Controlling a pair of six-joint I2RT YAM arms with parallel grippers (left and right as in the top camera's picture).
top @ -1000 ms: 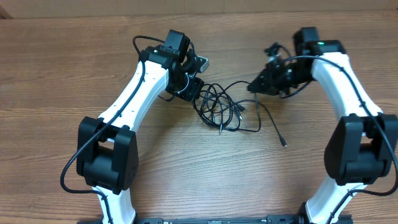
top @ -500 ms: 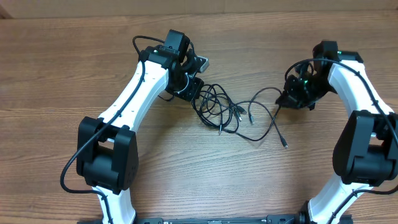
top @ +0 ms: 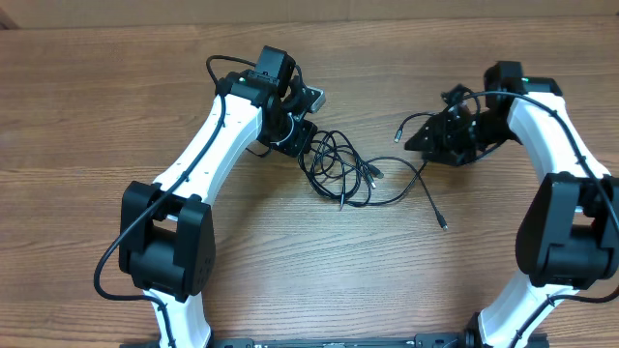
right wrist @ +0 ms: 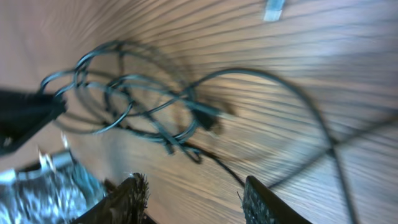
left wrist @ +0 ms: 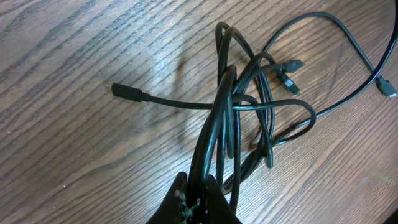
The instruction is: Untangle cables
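The overhead view alone shows both arms at once: the cables (top: 338,169) lie in a loose tangle just beyond the left pincer (top: 293,135) and well to the side of the right pincer (top: 432,141). One long strand trails out from the tangle and ends in a plug (top: 443,226) on the near side of the right pincer.

The left wrist view shows the grip, which the overhead hides. The left pincer is closed tight on one black strand that rises straight out of its tips into the knot. A loose black plug end (left wrist: 124,91) lies ahead of it and off to one side.

The right wrist view is blurred. Its two fingers (right wrist: 132,198) stand well apart with nothing clamped. A thin strand runs toward the gap between them, but I cannot tell whether it touches. Far ahead of them lies a small silver plug (right wrist: 273,9).

The surface is a brown wood-grain table (top: 116,97), and no more of the room shows. The left arm's own thicker black wire (top: 215,66) loops behind its wrist, apart from the tangle.
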